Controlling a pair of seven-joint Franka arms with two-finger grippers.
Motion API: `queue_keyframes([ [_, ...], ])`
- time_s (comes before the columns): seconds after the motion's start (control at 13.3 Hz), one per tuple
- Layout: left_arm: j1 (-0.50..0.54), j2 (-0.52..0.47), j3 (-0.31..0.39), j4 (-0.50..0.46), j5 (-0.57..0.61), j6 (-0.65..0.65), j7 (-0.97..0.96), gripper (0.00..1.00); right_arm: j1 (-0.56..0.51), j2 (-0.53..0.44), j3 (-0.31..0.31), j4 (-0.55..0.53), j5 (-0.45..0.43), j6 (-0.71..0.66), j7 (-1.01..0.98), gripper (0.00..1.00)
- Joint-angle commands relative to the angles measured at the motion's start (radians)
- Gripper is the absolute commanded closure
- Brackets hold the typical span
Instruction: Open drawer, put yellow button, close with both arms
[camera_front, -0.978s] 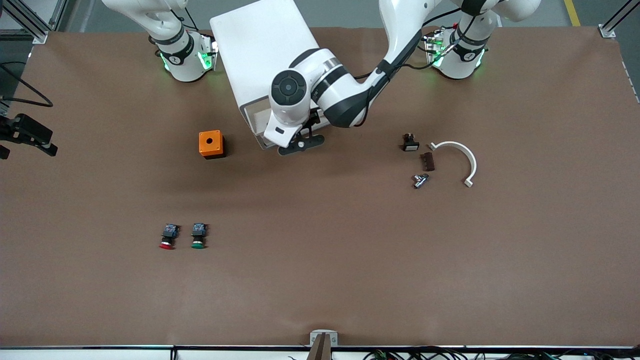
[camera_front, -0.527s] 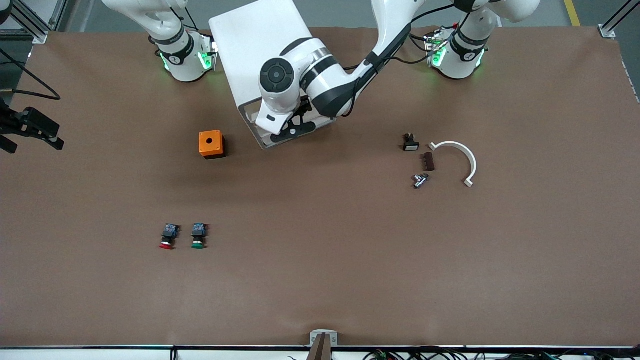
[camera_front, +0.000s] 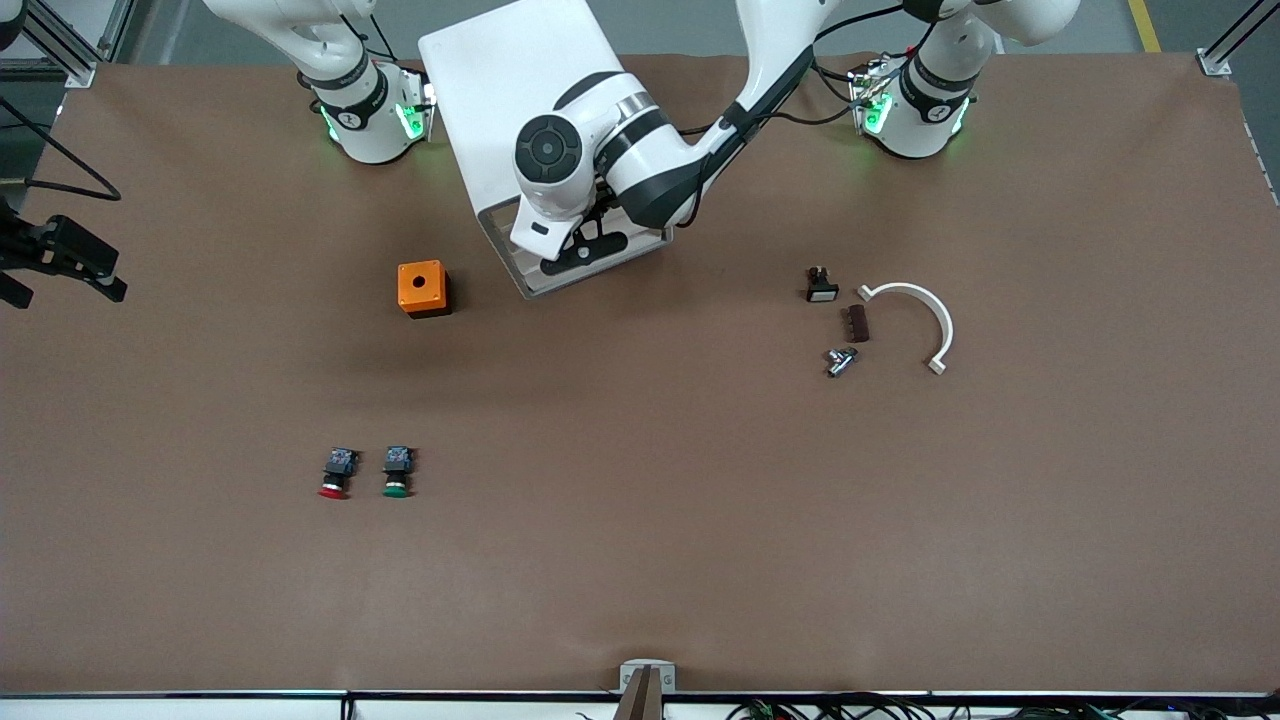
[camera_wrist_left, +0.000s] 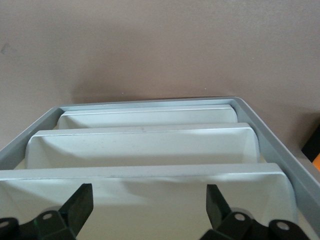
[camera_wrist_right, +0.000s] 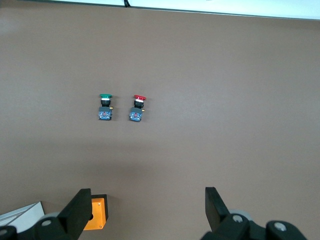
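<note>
Left gripper (camera_wrist_left: 145, 205): fingers spread wide, nothing between them; held at the cabinet (camera_front: 520, 110) front, pressed close against the top drawer (camera_wrist_left: 145, 182).
Right gripper (camera_wrist_right: 145, 212): fingers likewise apart and empty; parked high, off the table edge at the right arm's end, well apart from the cabinet; this arm is judged to be waiting.
Drawer: topmost of the stack, seen edge-on in the left wrist view; its front lies across the gap between the open fingers, long axis running from finger to finger. It appears nearly flush with the cabinet frame; full closure cannot be confirmed.
Lower drawers (camera_wrist_left: 142, 145): seated in the frame, below the top one.
Button: no yellow cap is seen anywhere on the table; it is judged to lie inside the drawer, hidden.
Key relation: the drawer front sits directly ahead of the left gripper, so any remaining push runs straight into the cabinet; the left arm is by far the nearer.
Other items: orange box (camera_front: 422, 288) beside the cabinet; red button (camera_front: 336, 473) and green button (camera_front: 397, 471) nearer the camera than the cabinet.
</note>
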Motion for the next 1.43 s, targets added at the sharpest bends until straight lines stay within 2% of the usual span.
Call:
queue_keyframes([
  [0.0, -0.005, -0.021, -0.003, -0.015, -0.016, -0.042, -0.006, 0.01, -0.013, -0.02, 0.009, -0.009, -0.02, 0.006, -0.011, 0.0],
  [0.15, 0.049, -0.034, 0.006, -0.012, -0.005, -0.051, 0.001, 0.01, -0.011, -0.02, 0.011, -0.01, -0.02, 0.002, -0.011, 0.0],
  [0.3, 0.143, -0.07, 0.006, -0.01, 0.018, -0.057, 0.021, 0.01, -0.007, -0.02, 0.012, -0.009, -0.019, -0.012, 0.013, 0.0],
  [0.75, 0.395, -0.189, 0.006, -0.012, 0.255, -0.117, 0.138, 0.01, -0.003, -0.02, 0.015, 0.009, -0.017, -0.069, 0.127, 0.0],
  [0.98, 0.498, -0.254, 0.006, -0.012, 0.384, -0.209, 0.165, 0.01, -0.002, -0.018, 0.015, 0.017, -0.017, -0.084, 0.147, 0.0],
  [1.13, 0.558, -0.309, 0.006, -0.013, 0.444, -0.246, 0.309, 0.01, -0.002, -0.018, 0.017, 0.017, -0.017, -0.086, 0.138, 0.0],
  [1.35, 0.679, -0.398, 0.003, -0.015, 0.442, -0.336, 0.534, 0.01, -0.003, -0.018, 0.015, 0.017, -0.017, -0.087, 0.135, 0.0],
])
